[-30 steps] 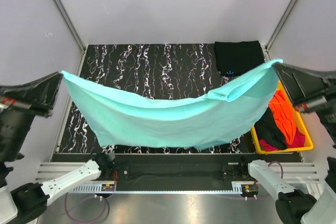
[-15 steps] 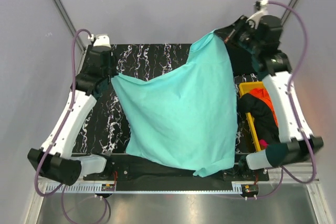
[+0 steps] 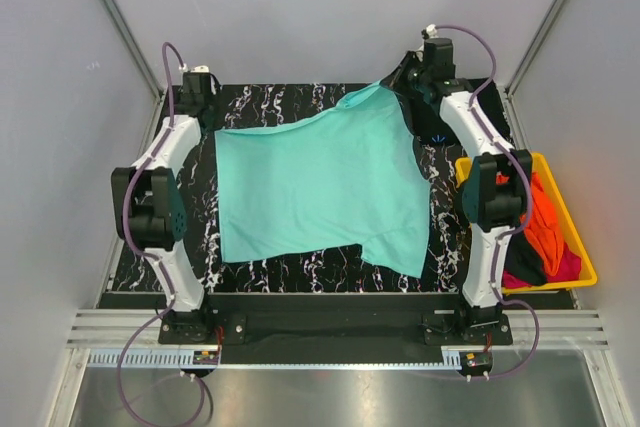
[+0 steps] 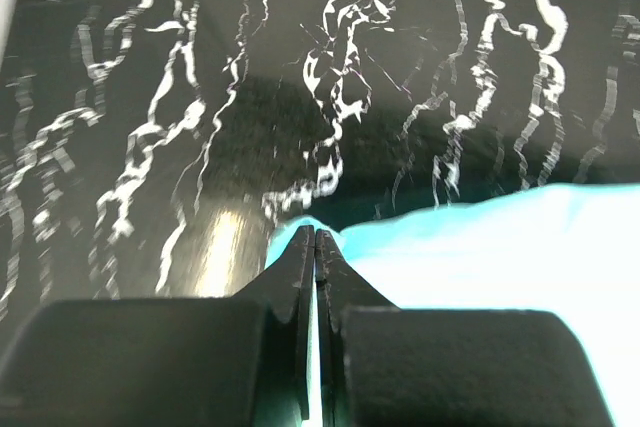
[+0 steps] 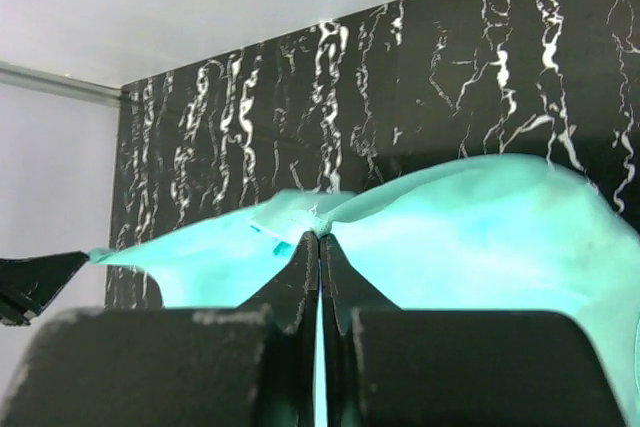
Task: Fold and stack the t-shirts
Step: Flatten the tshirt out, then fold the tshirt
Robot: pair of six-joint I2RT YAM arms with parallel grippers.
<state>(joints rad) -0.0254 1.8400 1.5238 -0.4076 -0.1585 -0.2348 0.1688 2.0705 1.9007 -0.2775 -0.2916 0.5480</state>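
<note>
- Pinching the two far corners of the light teal t-shirt point(image 3: 320, 187), both arms had their jaws pressed together on cloth: the left gripper point(image 4: 315, 242) at the upper left of the overhead view, the right gripper point(image 5: 318, 242) at upper centre-right.
- The shirt was stretched out over the middle of the worktop point(image 3: 280, 102), its far edge held up in the air. Its right held corner was lifted into a ridge, and its near edge was stepped, dipping lower at the lower right.
- Likely trouble: releasing with that ridge in place would probably leave a wrinkle that a fold would lock in.
- Pulling the corners unevenly could skew the cloth, and the stepped near edge looked likely to fold crooked.
- The right arm hung just over the black t-shirt point(image 3: 425, 127) at upper right, so a low sweep there could drag it.
- Edges: the shirt's right side ran close beside the right arm, with the yellow bin point(image 3: 545, 288) beyond it.
- Bare worktop showed along the left, far and near sides, with the widest strip at the lower left.
</note>
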